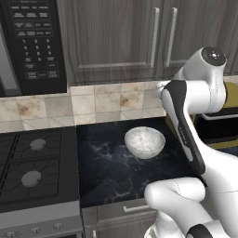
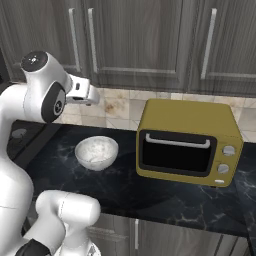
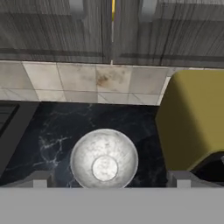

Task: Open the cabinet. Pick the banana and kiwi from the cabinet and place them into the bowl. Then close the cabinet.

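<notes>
Above the black counter [image 1: 111, 172] your claw [image 3: 111, 179] hung jaws apart over the bowl [image 3: 104, 158], toaster oven [image 2: 187, 142] close beside, cabinet [image 1: 116, 37] doors shut.

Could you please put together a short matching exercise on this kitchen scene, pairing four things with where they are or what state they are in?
Things:
1. cabinet
2. bowl
3. toaster oven
4. gripper

Places or states:
A. yellow, on the counter beside the bowl
B. both doors shut, above the tiled wall
C. open, fingers spread, nothing between them
D. empty, on the dark marbled counter

Right pairs: 1-B, 2-D, 3-A, 4-C
</notes>
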You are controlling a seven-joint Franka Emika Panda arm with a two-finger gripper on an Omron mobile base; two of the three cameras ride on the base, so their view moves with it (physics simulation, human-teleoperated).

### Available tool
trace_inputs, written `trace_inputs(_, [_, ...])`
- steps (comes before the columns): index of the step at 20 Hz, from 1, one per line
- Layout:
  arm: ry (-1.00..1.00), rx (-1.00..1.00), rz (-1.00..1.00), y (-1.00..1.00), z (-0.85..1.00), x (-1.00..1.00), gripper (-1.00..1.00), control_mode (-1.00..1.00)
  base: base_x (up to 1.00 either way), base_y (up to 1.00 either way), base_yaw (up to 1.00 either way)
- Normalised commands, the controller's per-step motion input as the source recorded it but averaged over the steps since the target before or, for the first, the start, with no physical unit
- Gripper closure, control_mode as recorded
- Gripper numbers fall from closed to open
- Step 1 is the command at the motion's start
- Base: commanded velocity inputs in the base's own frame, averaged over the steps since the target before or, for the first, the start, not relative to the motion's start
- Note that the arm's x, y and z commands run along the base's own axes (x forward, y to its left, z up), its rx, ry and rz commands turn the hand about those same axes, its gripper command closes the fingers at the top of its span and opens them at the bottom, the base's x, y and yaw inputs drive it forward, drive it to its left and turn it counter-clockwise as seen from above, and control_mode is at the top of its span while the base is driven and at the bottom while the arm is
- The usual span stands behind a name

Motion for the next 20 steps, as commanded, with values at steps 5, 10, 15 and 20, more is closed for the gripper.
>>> trace_inputs(5, [-0.21, 0.0, 0.0, 0.0, 0.32, 0.0, -1.0, -1.0, 0.0, 0.0, 0.0])
trace_inputs(10, [-0.1, 0.0, 0.0, -0.06, 0.36, 0.0, -1.0, -1.0, 0.0, 0.0, 0.0])
trace_inputs(15, [-0.08, 0.01, 0.0, -0.19, 0.39, 0.0, -1.0, -1.0, 0.0, 0.0, 0.0])
trace_inputs(20, [-0.02, 0.05, 0.0, -0.16, 0.44, 0.0, -1.0, -1.0, 0.0, 0.0, 0.0])
